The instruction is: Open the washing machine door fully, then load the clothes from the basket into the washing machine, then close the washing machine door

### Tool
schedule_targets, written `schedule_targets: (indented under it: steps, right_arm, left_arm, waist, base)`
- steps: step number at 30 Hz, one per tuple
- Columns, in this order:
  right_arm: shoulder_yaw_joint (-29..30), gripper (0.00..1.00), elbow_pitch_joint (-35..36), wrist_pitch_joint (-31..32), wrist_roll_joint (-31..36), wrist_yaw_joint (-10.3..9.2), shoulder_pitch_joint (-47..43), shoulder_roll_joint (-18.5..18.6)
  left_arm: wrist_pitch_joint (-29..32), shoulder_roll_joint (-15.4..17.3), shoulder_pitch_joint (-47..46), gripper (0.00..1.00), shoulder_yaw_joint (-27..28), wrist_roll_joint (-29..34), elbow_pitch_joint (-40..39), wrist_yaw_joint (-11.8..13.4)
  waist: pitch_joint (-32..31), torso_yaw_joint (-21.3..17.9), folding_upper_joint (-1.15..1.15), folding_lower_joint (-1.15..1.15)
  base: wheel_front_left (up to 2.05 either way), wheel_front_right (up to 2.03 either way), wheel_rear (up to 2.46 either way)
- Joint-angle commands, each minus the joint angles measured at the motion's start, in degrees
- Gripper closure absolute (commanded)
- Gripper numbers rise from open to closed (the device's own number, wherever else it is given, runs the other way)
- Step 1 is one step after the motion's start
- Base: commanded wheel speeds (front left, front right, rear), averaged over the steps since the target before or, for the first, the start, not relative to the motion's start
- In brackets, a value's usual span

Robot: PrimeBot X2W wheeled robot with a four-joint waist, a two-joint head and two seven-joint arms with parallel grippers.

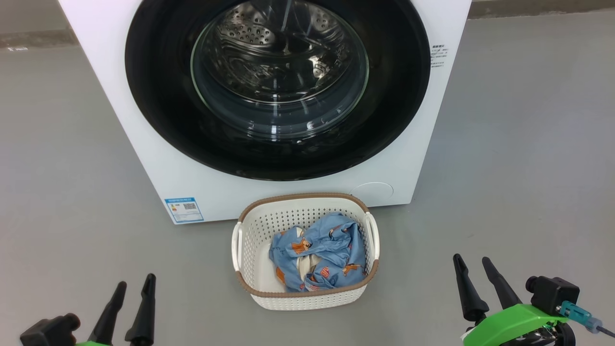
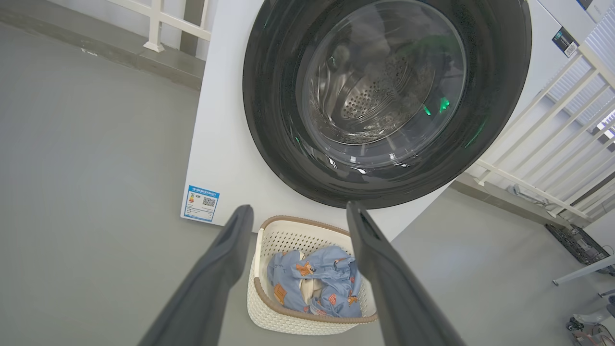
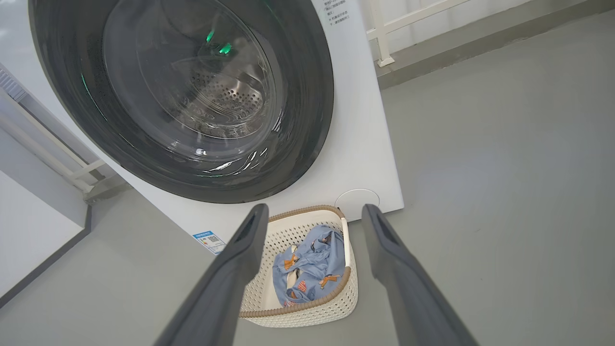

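Door [image 1: 278,81], a glossy black ring round bulging glass, looks shut on the white washer [image 1: 226,192], with crumpled blue clothes [image 1: 319,254] in the perforated cream basket [image 1: 254,240] on the floor [image 1: 504,168] before it; both jaws gape, empty.

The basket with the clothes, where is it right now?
In the middle of the head view, the basket sits on the floor just in front of the washing machine, below its round door.

Left claw [image 1: 136,283] low at left, fingers spread and empty, right claw [image 1: 474,265] likewise at right
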State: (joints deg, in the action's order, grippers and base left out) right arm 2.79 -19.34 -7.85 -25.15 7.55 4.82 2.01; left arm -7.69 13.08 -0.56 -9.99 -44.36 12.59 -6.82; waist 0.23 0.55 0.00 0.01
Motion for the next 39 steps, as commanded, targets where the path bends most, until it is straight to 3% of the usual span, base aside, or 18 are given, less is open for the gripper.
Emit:
schedule_targets:
  steps: [1, 21, 39]
  right_arm:
    - [-1.1, 0.0, 1.2, -1.0, 2.2, -0.05, 2.5, 0.5]
    - [-1.7, 0.0, 1.8, -4.3, 16.2, -0.06, 3.2, 0.7]
    - [0.4, 0.0, 2.6, -7.1, 25.5, -0.06, 3.6, 0.9]
  left_arm:
    - [-1.1, 2.1, -2.5, 0.0, 1.0, 1.9, -1.5, -0.5]
    - [-4.5, 3.9, -2.4, 0.0, 0.3, 13.9, -0.6, -0.6]
    - [-7.3, 3.4, -2.2, 0.0, 3.4, 23.8, 0.8, -0.7]
  waist:
    - [0.0, 0.0, 0.0, -0.01]
    - [-0.5, 0.3, 0.0, -0.01]
    - [-0.6, 0.6, 0.0, -0.01]
  base:
    - [0.0, 0.0, 0.0]
    - [0.0, 0.0, 0.0]
    - [0.0, 0.0, 0.0]
